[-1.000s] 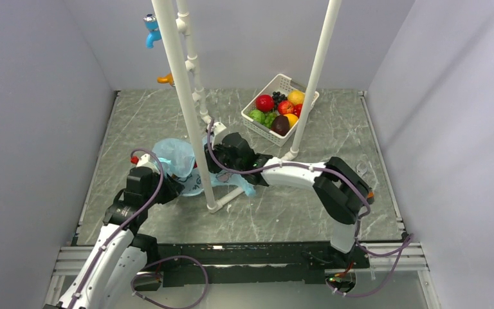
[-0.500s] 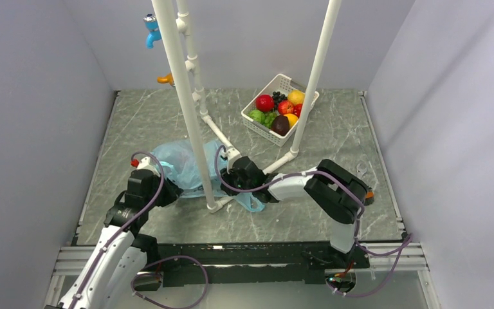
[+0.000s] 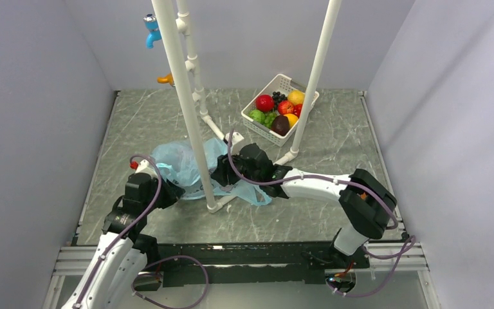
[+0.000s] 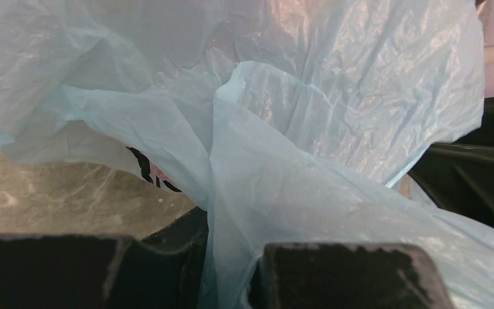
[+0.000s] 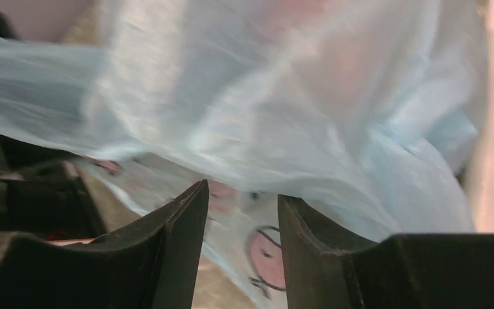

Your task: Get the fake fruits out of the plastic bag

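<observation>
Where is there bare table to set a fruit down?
Bare table lies far-left, between the left wall and the pipe frame, behind the plastic bag; also right of the basket toward the right wall. Crowded: the middle, where bag, frame foot, left gripper and right gripper meet.

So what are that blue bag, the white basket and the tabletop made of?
The plastic bag looks like thin plastic film: translucent, crinkled, slightly shiny. The basket seems rigid moulded plastic, matte white with slotted walls. The tabletop looks like grey stone with pale veins, though it may be a printed laminate.
</observation>
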Robot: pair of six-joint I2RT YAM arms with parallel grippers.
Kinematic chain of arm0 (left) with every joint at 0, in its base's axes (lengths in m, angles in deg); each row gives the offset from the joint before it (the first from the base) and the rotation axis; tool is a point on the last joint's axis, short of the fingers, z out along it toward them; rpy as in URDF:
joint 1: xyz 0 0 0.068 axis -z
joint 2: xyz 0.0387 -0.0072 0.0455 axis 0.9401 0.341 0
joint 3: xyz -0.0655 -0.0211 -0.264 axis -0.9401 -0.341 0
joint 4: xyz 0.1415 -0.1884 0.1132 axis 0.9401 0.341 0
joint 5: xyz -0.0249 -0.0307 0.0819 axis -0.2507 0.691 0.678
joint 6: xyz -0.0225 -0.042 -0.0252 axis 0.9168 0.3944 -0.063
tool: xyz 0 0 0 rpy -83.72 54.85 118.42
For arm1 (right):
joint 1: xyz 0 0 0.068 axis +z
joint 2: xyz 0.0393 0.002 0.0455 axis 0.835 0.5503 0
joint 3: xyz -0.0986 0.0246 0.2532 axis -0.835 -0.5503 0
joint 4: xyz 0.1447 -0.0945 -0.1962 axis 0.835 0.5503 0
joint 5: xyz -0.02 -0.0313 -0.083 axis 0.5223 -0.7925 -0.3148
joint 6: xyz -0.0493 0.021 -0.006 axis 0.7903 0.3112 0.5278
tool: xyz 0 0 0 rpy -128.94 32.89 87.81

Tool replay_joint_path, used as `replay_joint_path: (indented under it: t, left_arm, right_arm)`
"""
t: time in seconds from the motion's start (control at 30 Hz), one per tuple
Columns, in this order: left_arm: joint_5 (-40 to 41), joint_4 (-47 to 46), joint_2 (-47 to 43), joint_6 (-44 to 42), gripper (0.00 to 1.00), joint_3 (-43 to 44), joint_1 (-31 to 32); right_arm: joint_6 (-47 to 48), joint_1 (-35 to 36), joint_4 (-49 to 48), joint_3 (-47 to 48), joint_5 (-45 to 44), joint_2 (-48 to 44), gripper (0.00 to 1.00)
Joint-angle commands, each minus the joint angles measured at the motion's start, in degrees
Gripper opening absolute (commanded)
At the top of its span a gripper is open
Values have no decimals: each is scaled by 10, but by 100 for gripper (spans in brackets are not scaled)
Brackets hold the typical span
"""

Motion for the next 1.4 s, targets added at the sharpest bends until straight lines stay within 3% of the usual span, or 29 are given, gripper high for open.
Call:
replay_joint_path:
  t: [0.0,0.2,0.4,0.43,0.53,0.63,0.7,0.77,0.83,0.93,1.07,1.13,1.23,1.37]
  left_arm:
    - [-33,-36,-12,18,19,18,-2]
    - [-53,-58,-2,28,16,26,-2]
    - [-5,9,-27,21,13,21,-2]
    - [9,24,-38,19,16,23,-2]
    - [54,59,-66,6,40,35,-1]
    - [80,72,-72,-2,74,52,-1]
    - [80,55,-54,-5,92,52,-2]
    - [61,20,-26,-9,99,45,-1]
    - [32,-25,4,-6,99,30,-1]
    - [10,-73,27,-1,99,4,15]
    - [39,-73,22,-10,99,-6,39]
    - [44,-70,21,-9,94,-12,39]
    - [67,-62,30,3,73,-23,39]
    - [104,-24,9,5,25,-12,39]
  right_arm:
    - [-49,9,-55,36,65,-1,47]
    - [-40,10,-91,94,36,78,47]
    - [5,10,-77,121,-38,168,46]
    - [0,10,-73,114,-41,171,46]
    - [-45,11,-98,59,-26,165,46]
    - [-91,18,-106,12,-49,151,46]
    - [-102,25,-106,-11,-89,135,46]
    - [-128,29,-80,-26,-140,115,46]
    - [-149,31,-75,-52,-186,92,45]
    - [-157,37,-116,-105,-206,58,44]
    - [-171,44,-188,-184,-220,6,44]
    - [-183,44,-210,-209,-217,0,42]
    - [-175,44,-211,-189,-177,38,41]
    - [-162,46,-199,-146,-112,73,39]
